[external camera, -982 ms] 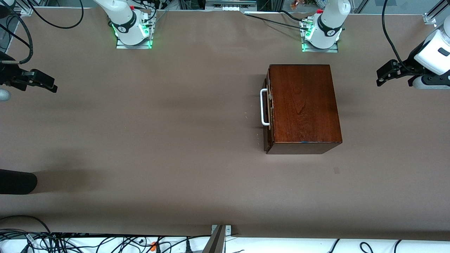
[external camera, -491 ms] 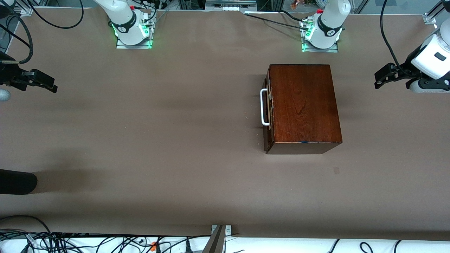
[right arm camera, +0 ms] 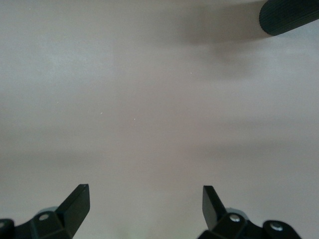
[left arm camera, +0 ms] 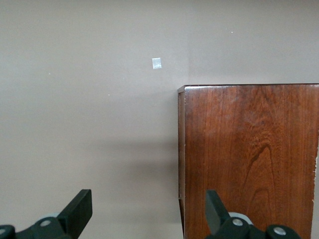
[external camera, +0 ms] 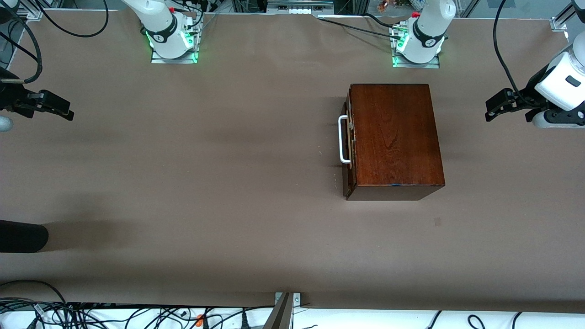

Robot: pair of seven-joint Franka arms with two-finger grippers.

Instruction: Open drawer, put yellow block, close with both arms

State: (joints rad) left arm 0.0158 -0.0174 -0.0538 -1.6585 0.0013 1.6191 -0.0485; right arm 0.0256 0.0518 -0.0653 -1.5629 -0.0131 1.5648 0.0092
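The dark mahogany box (external camera: 395, 137) stands on the table near the left arm's base. Its drawer is pushed in, and the drawer's white bar handle (external camera: 342, 139) faces the right arm's end of the table. The yellow block is out of view. My left gripper (external camera: 491, 108) hangs open over the table at the left arm's end, beside the box and apart from it. In the left wrist view the box top (left arm camera: 249, 159) shows past the open left gripper (left arm camera: 148, 214). My right gripper (external camera: 67, 112) is open over bare table at the right arm's end, and the right wrist view shows the right gripper (right arm camera: 144, 206) empty.
A black rounded object (external camera: 23, 236) juts in over the table edge at the right arm's end, and the same black object (right arm camera: 289, 15) shows in the right wrist view. A small pale square mark (external camera: 437, 221) lies on the brown table cover (external camera: 228, 183), nearer the front camera than the box.
My left gripper has shifted a little toward the box. The right gripper has hardly moved. The box and drawer are unchanged.
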